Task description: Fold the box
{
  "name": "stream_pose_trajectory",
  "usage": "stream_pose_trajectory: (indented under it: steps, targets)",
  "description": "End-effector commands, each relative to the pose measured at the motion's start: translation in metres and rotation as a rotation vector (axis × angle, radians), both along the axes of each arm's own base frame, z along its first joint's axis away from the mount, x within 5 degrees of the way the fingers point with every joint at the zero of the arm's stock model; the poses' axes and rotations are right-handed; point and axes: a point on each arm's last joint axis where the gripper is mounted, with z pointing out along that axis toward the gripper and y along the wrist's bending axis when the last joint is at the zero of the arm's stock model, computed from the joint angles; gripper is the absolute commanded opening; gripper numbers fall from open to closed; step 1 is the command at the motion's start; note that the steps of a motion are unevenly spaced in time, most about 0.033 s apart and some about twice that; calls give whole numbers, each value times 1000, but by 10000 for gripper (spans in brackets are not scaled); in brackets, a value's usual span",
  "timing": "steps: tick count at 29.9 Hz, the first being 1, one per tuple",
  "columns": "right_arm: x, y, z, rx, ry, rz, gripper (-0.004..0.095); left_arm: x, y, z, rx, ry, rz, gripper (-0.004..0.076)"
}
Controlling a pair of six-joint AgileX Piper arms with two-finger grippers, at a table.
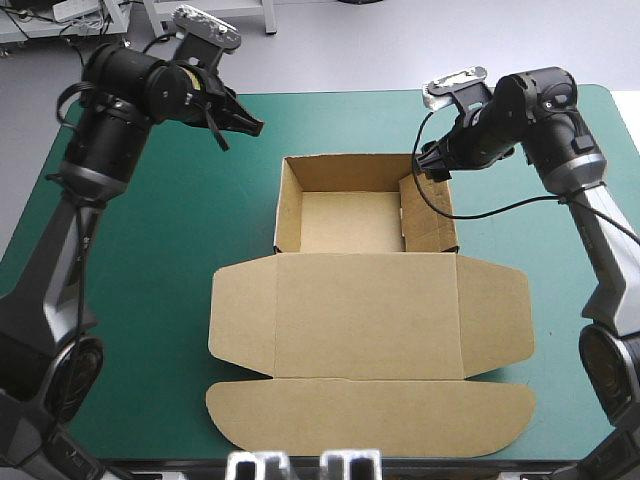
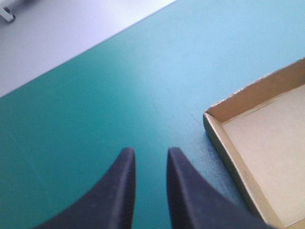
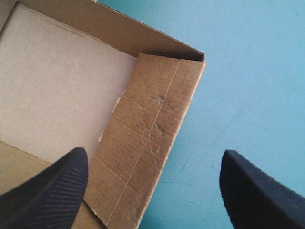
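Hanging in the upper left of the high view, the left gripper [image 1: 247,123] sits over the teal-green cover [image 1: 150,300], near the far left corner of the box [image 1: 370,310] but clear of it; its black fingers [image 2: 121,191] are partly open, with a small gap between the tips and nothing held. At the centre the brown box lies as an open tray [image 1: 345,220] in the upper middle, three walls upright, and its lid [image 1: 370,420] spreads flat toward the bottom edge with rounded flaps at both sides. At the upper right, the right gripper [image 1: 432,165] is spread wide astride the tray's right wall [image 3: 147,138], one finger over the tray floor and the other outside over the cover; that creased wall panel leans inward, ungripped
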Motion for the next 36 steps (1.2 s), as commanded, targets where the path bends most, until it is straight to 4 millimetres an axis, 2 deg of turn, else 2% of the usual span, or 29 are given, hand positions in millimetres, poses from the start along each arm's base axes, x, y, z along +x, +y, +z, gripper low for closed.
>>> stream_pose_trajectory:
  steps: [1, 5, 9, 14, 20, 22, 25, 31, 36]
  targets:
    - [-8, -3, 20, 14, -62, -4, 711, -41, 22, 35, 27, -86, 10, -6]
    - [5, 1, 4, 5, -29, -4, 711, -66, 40, 36, 76, -93, 45, -6]
    - [22, 6, -22, -15, 41, -5, 712, -88, 51, 11, 76, -1, 72, -6]
    - [39, 11, -52, -32, 122, -19, 702, -113, 63, -50, 113, 186, 126, -6]
    - [46, 13, -68, -42, 158, -20, 674, -138, 74, -112, 138, 362, 209, -6]
    - [48, 13, -72, -46, 167, -18, 629, -142, 75, -127, 135, 404, 246, -6]
    - [51, 14, -77, -56, 176, -4, 528, -145, 76, -138, 138, 443, 259, -6]
    - [54, 15, -84, -85, 177, 54, 246, -146, 76, -139, 139, 442, 259, -6]
    - [57, 11, -83, -154, 141, 88, 21, -146, 77, -139, 144, 439, 261, -7]
